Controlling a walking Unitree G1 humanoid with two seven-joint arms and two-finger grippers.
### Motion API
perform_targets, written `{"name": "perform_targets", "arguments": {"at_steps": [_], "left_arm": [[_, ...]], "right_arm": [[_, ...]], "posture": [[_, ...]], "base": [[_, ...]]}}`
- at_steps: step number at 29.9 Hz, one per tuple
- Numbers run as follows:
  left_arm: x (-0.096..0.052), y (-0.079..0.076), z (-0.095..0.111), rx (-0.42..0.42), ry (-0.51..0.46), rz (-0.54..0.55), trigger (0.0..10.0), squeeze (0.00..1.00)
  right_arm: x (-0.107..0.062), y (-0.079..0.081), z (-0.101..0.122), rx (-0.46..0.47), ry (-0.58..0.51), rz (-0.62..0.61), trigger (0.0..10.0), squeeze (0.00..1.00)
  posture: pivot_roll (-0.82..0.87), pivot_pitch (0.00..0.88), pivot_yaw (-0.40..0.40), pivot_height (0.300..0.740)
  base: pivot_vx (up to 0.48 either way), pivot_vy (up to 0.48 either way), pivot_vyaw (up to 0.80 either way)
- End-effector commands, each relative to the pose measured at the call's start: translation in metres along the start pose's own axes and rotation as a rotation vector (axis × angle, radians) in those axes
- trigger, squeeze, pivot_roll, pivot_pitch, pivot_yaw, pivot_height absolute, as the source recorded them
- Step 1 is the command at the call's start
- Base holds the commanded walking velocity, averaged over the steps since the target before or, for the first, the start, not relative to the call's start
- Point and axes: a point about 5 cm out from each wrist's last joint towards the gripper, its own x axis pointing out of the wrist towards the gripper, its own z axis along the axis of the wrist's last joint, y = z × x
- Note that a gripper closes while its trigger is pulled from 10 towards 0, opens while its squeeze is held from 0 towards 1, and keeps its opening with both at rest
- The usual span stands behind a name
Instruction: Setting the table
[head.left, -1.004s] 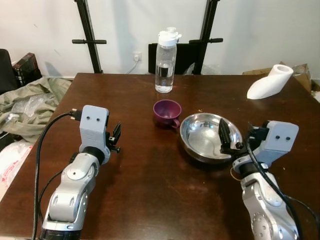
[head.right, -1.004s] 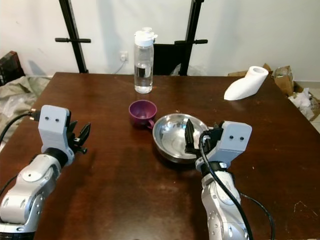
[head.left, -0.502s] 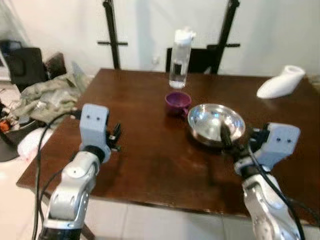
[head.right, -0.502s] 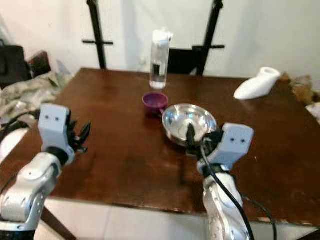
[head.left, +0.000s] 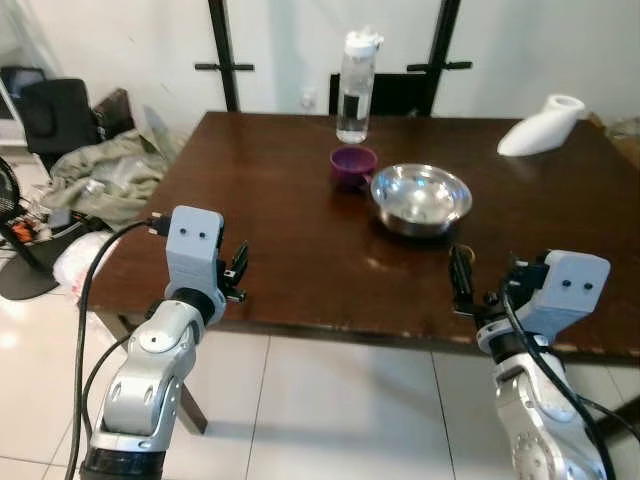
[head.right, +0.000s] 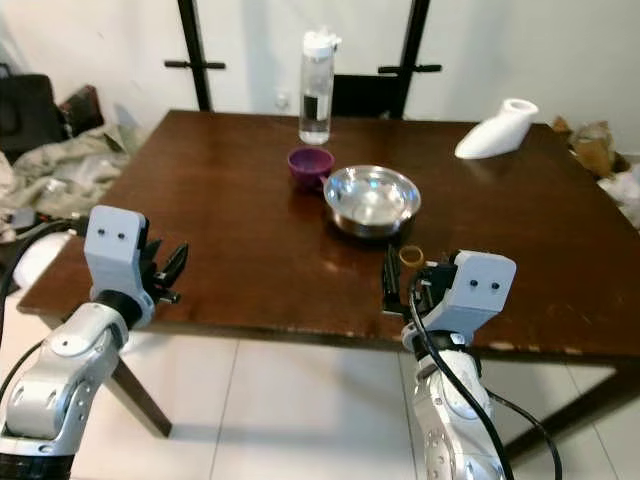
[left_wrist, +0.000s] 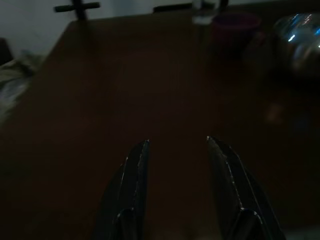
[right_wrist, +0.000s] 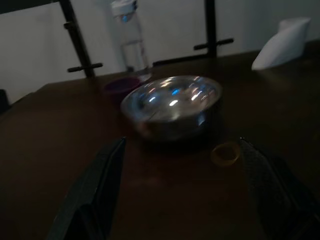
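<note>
Looking down at the dark wooden table (head.left: 300, 210) from a stance off its near edge, I am seeing a place setting that is only partly laid, as far as I can judge. One steel bowl (head.left: 421, 197) is sitting toward the far middle of the top, one purple cup (head.left: 353, 165) is standing just beside it on the robot's left, close to touching though I cannot tell if they meet, and one clear water bottle (head.left: 356, 74) is standing upright behind the cup near the far edge. One small yellowish ring (head.right: 411, 256) is lying on the wood between the bowl and the near edge. One white object (head.left: 541, 127) is lying at the far right corner; I am not sure what it is.

I am holding both arms out in front of me with nothing in either. The left gripper (left_wrist: 177, 150) is hovering over the near left part of the table, its two fingers parted a moderate way and empty. The right gripper (right_wrist: 182, 150) is pointing at the bowl from near the table's front edge, spread wide and empty, with the ring lying between it and the bowl.

I am judging that plates or cutlery are what is left to bring, since I am counting none on the table.
</note>
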Motion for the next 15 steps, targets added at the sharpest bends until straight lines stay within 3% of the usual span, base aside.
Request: {"name": "perform_targets", "arguments": {"at_steps": [1, 15], "left_arm": [[-0.0014, 0.0033, -0.0048, -0.005, 0.018, 0.009, 10.0, 0.00], [-0.0002, 0.0024, -0.0045, -0.001, 0.017, 0.000, 10.0, 0.00]], "right_arm": [[-0.0016, -0.0002, -0.0014, -0.010, 0.007, 0.001, 10.0, 0.00], [-0.0028, 0.0013, -0.0029, -0.006, 0.009, 0.001, 10.0, 0.00]], "posture": [[0.07, 0.136, 0.100, 0.740], [0.07, 0.132, 0.109, 0.740]], "base": [[-0.311, 0.000, 0.00], [-0.306, 0.000, 0.00]]}}
